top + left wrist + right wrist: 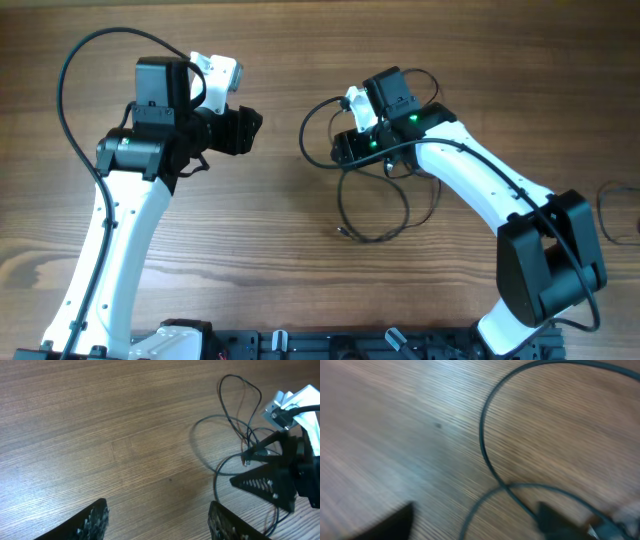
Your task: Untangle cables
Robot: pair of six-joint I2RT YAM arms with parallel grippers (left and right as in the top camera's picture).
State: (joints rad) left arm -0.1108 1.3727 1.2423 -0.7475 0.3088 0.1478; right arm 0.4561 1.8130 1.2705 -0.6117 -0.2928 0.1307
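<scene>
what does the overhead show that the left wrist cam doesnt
Only overhead: the left arm and right arm whole, the left gripper from outside, and the lower loop of the cables trailing toward the robot's base. Only left wrist: its own fingers spread apart with nothing between, and a small plug end by the right gripper. Both: the thin cable loops and the open right gripper over them.

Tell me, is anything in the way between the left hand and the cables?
No, nothing visible. Only bare wooden table lies between the left hand and the cables; the right hand is over them.
</scene>
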